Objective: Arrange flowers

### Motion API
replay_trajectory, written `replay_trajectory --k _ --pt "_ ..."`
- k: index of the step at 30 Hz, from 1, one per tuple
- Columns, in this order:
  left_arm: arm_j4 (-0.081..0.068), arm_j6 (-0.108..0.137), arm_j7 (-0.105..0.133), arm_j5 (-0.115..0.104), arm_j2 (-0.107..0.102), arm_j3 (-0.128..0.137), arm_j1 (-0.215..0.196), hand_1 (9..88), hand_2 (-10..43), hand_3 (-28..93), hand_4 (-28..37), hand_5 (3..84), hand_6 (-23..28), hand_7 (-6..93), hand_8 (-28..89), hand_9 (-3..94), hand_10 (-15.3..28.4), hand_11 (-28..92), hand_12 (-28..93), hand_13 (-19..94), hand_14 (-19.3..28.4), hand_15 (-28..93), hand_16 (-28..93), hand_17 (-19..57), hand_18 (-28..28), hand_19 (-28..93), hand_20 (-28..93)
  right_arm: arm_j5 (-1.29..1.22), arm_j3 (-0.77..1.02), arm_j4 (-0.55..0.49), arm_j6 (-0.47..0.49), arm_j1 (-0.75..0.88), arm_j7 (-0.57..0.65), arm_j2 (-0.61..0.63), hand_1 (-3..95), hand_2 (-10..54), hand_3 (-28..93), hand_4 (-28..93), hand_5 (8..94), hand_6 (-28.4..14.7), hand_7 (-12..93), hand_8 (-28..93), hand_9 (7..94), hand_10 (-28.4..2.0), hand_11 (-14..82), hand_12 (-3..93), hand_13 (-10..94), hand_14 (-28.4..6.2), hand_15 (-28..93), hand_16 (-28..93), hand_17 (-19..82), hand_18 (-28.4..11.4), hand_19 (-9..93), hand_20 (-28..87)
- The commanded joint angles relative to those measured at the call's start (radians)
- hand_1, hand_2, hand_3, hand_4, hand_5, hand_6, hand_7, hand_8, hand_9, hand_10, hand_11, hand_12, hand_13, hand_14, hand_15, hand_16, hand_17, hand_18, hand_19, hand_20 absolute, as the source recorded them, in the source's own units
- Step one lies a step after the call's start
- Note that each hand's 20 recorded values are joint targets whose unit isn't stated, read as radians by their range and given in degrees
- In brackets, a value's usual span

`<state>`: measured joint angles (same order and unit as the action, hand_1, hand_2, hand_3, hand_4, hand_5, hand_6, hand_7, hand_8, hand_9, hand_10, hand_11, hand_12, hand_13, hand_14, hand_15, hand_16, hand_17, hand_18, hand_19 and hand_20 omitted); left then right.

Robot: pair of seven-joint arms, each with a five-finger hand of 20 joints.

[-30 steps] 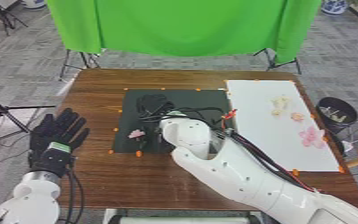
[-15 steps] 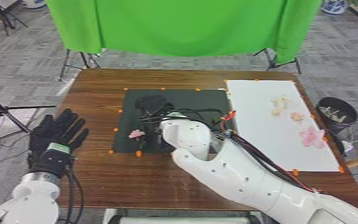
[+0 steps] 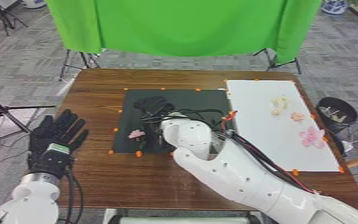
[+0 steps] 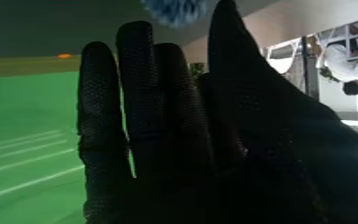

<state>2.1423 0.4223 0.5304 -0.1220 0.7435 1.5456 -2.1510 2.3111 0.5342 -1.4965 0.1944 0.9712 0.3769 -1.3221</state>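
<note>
Where the black mat (image 3: 189,95) lies on the brown wooden tabletop (image 3: 104,175), the right hand (image 3: 152,105) is over the far left part of it, with the white arm slanting in from the lower right. In the right wrist view the right hand (image 4: 246,190) is open, its fingers straight; whether anything lies between the thumb and the fingers, I cannot tell. A fluffy blue flower (image 4: 175,9) shows beyond the fingertips there.

On the mat's near left part, nearer the robot than the right hand, is a small pink flower (image 3: 136,134). To the mat's right, a white sheet (image 3: 255,132) bears a pale yellow flower (image 3: 280,104) farthest off, a peach flower (image 3: 297,116) nearer, and a larger pink blossom (image 3: 312,137) nearest of the three.

Left of the mat, the left hand (image 3: 55,131) is open, fingers extended and a little apart. A dark bin (image 3: 340,103) stands beside the tabletop's right edge, and a green curtain (image 3: 175,27) hangs beyond the far edge.
</note>
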Motion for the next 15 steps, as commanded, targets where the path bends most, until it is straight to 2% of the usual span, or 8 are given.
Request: replay_trajectory --k 1,3,4,6,8,9,11,15 --pt "0.006 0.009 -0.004 -0.002 0.008 0.005 -0.01 31.5 16.3 72 -28.3 45.7 9.6 23.5 -13 39.5 15.3 29 10 29 16.5 48 -11 -6.7 15.7 44 8 -0.004 0.015 -0.016 0.013 0.003 0.002 -0.002 46.9 -9.5 83 -28 36.4 -3.1 18 -17 54.3 -13.0 13.0 11.3 55 -11.7 36 15 25 -19.2 65 16" --pt "0.007 0.009 0.001 -0.009 0.008 0.003 -0.012 31.5 16.2 73 -28.3 45.7 9.6 23.6 -13 39.5 15.3 29 10 29 16.5 48 -11 -6.7 15.7 44 8 -0.003 0.019 -0.02 0.007 0.003 0.003 0.0 46.3 -9.5 83 -28 36.6 -3.4 17 -16 54.0 -13.1 13.0 11.3 55 -11.9 36 15 25 -19.3 65 16" --pt "0.008 0.011 -0.004 -0.005 0.014 0.005 -0.013 31.5 16.2 72 -28.3 45.7 9.6 23.6 -13 39.5 15.3 29 10 29 16.5 48 -11 -6.7 15.7 44 8 -0.007 0.02 -0.025 -0.002 0.006 0.006 0.005 46.1 -9.5 83 -28 36.6 -3.6 17 -16 53.9 -13.3 13.1 11.4 55 -11.9 36 15 25 -19.2 65 16" --pt "0.009 0.01 0.002 -0.006 0.014 0.007 -0.018 31.5 16.2 72 -28.3 45.7 9.6 23.8 -13 39.5 15.3 29 10 29 16.5 48 -11 -6.7 15.7 44 8 -0.017 0.035 -0.041 0.004 0.009 0.01 0.013 45.1 -9.5 83 -28 36.8 -3.9 17 -16 53.8 -13.5 13.2 11.4 55 -11.9 36 15 25 -19.3 65 16" --pt "0.01 0.008 -0.005 0.002 0.028 0.014 -0.025 31.6 16.2 72 -28.3 45.7 9.6 23.7 -13 39.5 15.3 29 10 29 16.5 48 -11 -6.7 15.7 44 8 -0.045 0.064 -0.074 0.011 0.018 0.015 0.031 43.7 -9.5 83 -28 36.7 -4.3 16 -16 53.1 -13.9 13.1 11.4 55 -12.1 36 15 25 -19.3 65 16" --pt "0.01 0.006 -0.008 0.007 0.033 0.017 -0.028 31.5 16.2 72 -28.3 45.7 9.6 23.7 -13 39.5 15.3 29 10 29 16.5 48 -11 -6.7 15.7 44 8 -0.064 0.074 -0.099 -0.006 0.023 0.027 0.049 42.3 -9.2 83 -28 36.4 -4.8 16 -15 52.1 -14.4 13.0 11.3 54 -12.6 37 15 25 -19.4 65 16" --pt "0.011 0.002 0.002 0.001 0.029 0.015 -0.032 31.6 16.2 72 -28.3 45.7 9.6 23.7 -13 39.5 15.3 29 10 29 16.5 48 -11 -6.7 15.7 44 8 -0.066 0.122 -0.155 -0.018 0.046 0.025 0.088 40.8 -8.4 83 -28 36.0 -5.4 15 -15 51.1 -14.8 12.8 11.3 53 -13.2 37 15 24 -19.6 66 16" --pt "0.017 -0.004 0.009 0.015 0.04 0.025 -0.042 31.4 16.3 72 -28.3 45.8 9.6 23.6 -13 39.5 15.2 29 10 29 16.5 48 -11 -6.7 15.7 44 8 -0.1 0.22 -0.299 -0.046 0.096 0.059 0.22 38.7 -6.4 83 -28 36.1 -5.5 14 -14 50.1 -14.9 12.7 11.3 52 -13.7 38 14 24 -19.9 66 16"
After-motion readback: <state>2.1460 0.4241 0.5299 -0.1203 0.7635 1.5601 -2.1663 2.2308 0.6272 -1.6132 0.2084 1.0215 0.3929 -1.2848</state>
